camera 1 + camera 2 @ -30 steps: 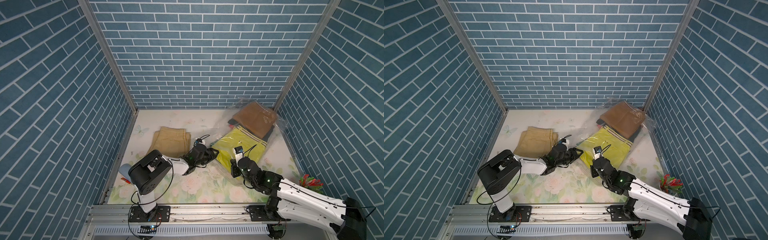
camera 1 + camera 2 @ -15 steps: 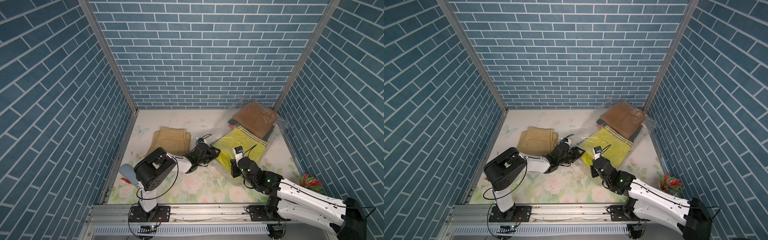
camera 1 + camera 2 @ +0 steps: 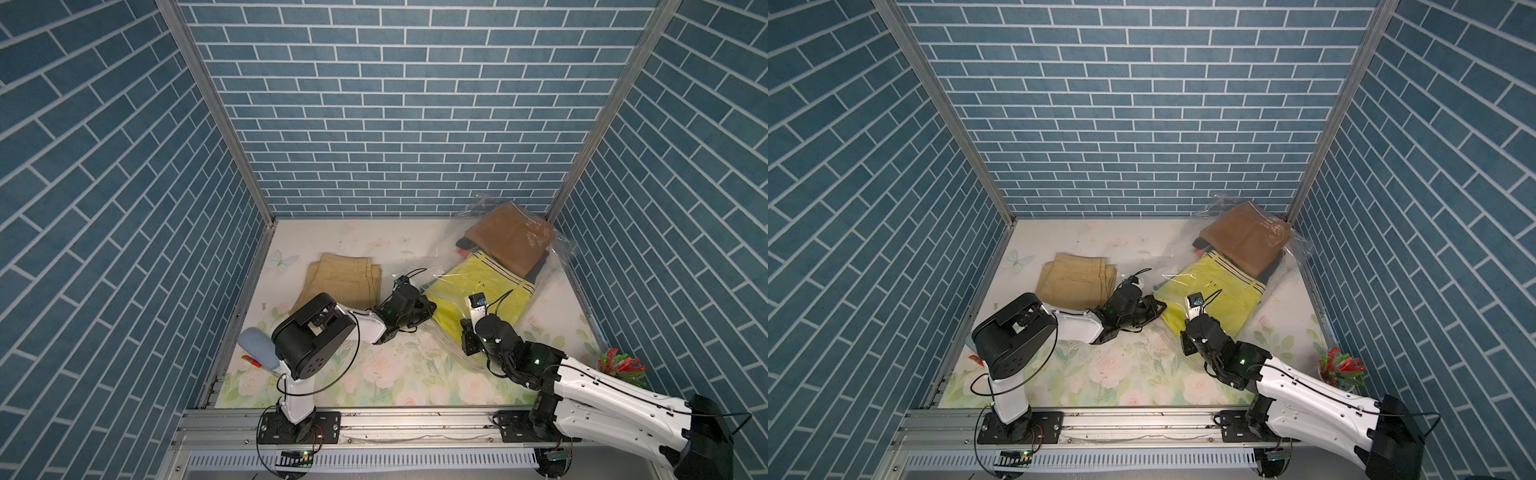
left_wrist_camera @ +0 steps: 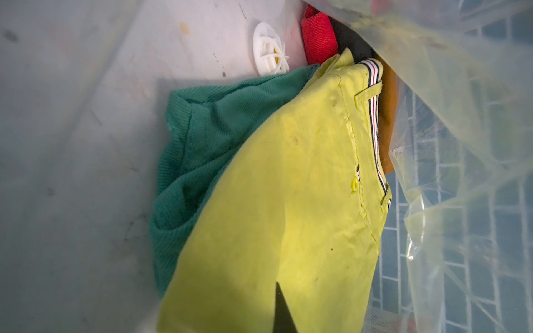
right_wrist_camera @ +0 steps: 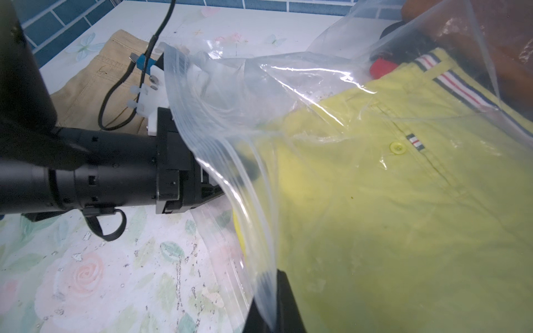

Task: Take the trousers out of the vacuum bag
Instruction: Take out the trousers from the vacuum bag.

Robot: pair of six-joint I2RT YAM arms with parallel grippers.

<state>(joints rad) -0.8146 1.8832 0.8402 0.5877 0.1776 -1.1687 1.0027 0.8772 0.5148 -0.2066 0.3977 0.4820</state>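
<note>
The vacuum bag (image 3: 557, 249) (image 3: 1296, 249) lies at the back right with its mouth toward the middle. Inside it, lime-yellow trousers (image 3: 478, 286) (image 4: 288, 201) (image 5: 403, 201) rest in front of mustard-brown trousers (image 3: 511, 237). Green trousers (image 4: 207, 144) and red ones (image 4: 318, 40) lie beneath. My left gripper (image 3: 428, 309) (image 4: 281, 311) reaches into the bag's mouth and is shut on the near edge of the lime-yellow trousers. My right gripper (image 3: 466, 338) (image 5: 272, 308) is shut on the bag's upper zip edge (image 5: 230, 161), holding it up. Khaki trousers (image 3: 340, 282) (image 3: 1075, 280) lie folded outside the bag.
A grey-blue oval case (image 3: 259, 353) sits at the left edge beside the left arm's base. A bunch of red and green clips (image 3: 619, 368) lies at the front right. The bag's white valve (image 4: 269, 54) shows near the red cloth. Brick walls close three sides.
The left gripper has pushed a little further into the bag's mouth and closed from half open onto the lime-yellow trousers. The right arm has held still with the bag's edge.
</note>
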